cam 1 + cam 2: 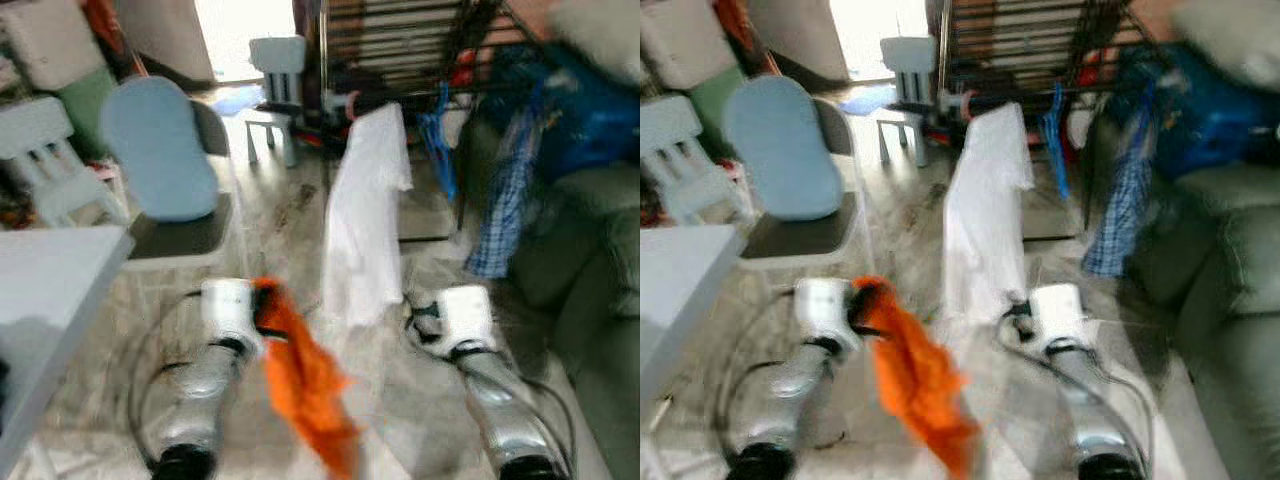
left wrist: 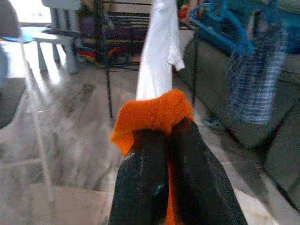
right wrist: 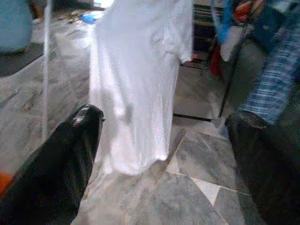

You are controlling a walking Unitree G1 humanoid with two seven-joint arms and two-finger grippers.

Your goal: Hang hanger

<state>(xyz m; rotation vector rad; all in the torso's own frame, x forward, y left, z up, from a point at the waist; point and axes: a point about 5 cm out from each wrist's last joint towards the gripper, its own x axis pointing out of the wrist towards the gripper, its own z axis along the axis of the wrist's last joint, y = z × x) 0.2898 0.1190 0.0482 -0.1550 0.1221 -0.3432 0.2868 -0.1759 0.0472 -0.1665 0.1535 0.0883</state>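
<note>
The left tool is clamped on a soft, limp orange cloth, short of the drying rack. Right tool gapes. Blue hangers, probably light stiff plastic, dangle there; grip the shoulder bar.

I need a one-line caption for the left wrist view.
Left gripper shut on orange cloth, facing hanging white shirt.

An orange cloth is dangling from the left arm's wrist end. A white shirt is hanging ahead, beside a blue chair.
</note>
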